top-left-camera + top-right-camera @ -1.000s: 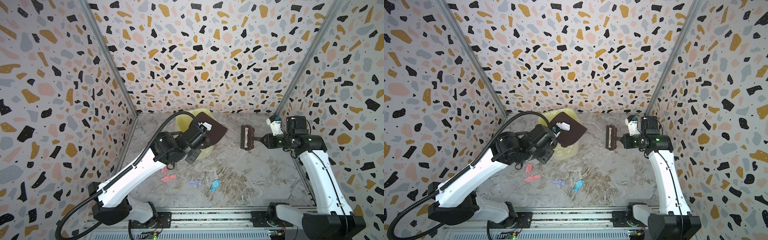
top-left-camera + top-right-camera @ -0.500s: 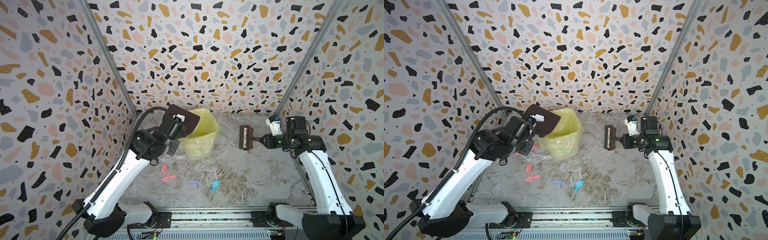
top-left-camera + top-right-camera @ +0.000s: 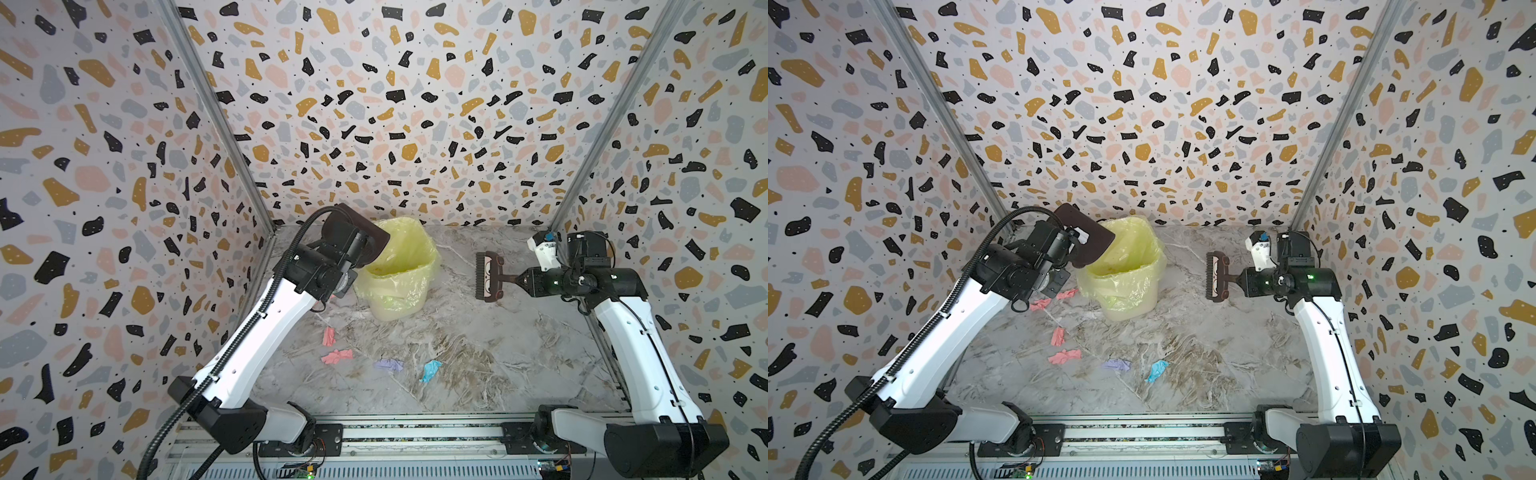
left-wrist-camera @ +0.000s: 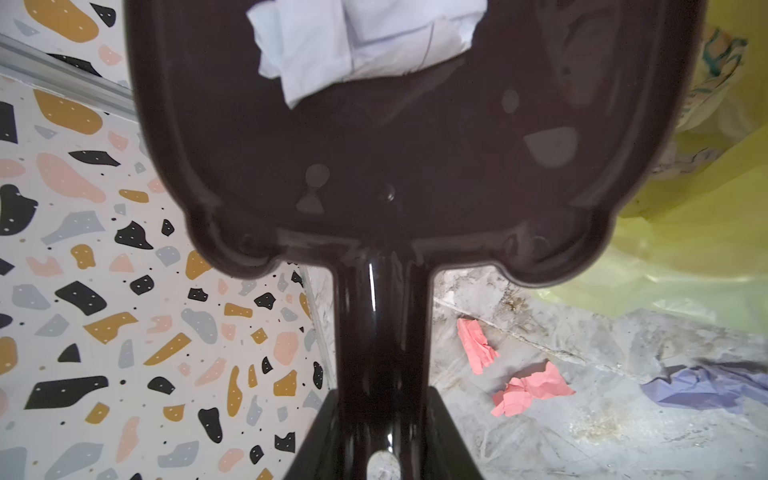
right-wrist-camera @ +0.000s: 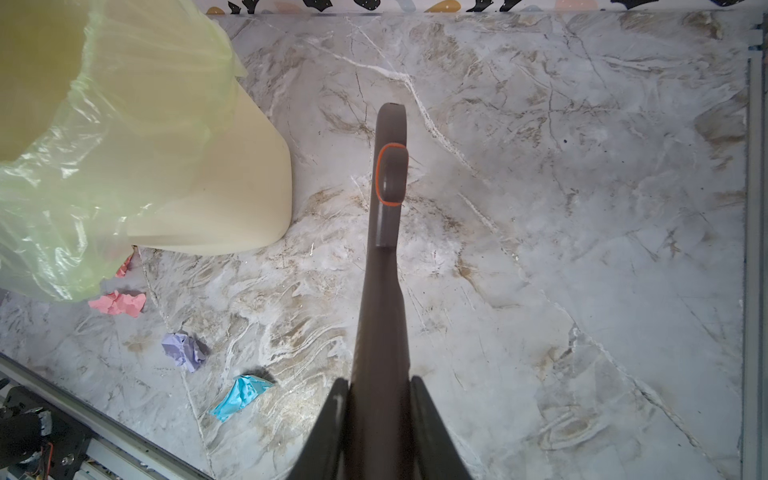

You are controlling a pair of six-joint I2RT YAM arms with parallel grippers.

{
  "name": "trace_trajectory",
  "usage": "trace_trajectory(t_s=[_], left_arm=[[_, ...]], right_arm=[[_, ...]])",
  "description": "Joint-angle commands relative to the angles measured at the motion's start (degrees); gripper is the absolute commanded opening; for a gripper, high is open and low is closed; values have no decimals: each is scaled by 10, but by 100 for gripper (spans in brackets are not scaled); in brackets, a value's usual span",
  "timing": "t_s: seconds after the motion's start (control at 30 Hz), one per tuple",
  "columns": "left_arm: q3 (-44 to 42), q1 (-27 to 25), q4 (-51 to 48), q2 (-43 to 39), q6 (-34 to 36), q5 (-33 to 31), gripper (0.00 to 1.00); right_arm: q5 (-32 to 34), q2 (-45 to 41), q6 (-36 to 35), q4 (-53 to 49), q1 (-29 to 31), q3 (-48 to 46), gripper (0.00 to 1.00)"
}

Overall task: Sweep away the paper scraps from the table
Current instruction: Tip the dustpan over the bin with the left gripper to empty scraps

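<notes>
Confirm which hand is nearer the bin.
Left. The left hand holds the dustpan right at the bin rim; the right hand, holding the brush, sits apart on its other side, bare table between.

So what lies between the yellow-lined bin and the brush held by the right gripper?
Nothing: only bare marble table separates the bin from the brush. That shows in both top views, and the right wrist view agrees.

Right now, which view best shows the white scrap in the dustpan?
Left wrist view: the white scrap lies large and close on the dustpan. A top view shows only a speck; the right wrist view, nothing.
</notes>
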Motion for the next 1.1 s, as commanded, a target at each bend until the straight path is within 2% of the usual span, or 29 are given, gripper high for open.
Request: trace_trajectory(t_s=[0.0,0.13,0.4,0.6,0.77,0.93,1.07], left_arm=[[29,3,18,8,46,-34,0],[43,1,27,23,72,-54,0],[60,-51,31,56,106,-137,0],[44,-95,50,61,153,-260,0],[-31,-152,117,45,276,-381,0],[-103,-175,175,42,361,-431,0],[-112,-185,209,37,400,-441,0]], right_arm=[[4,2,-3,-3,7,28,0],[3,13,-3,-6,10,35,0],[3,27,-3,-11,14,49,0],[7,30,-3,-16,21,51,0],[2,29,-4,-13,25,44,0],[0,26,-5,-7,36,26,0],[3,32,-5,-10,49,31,0]])
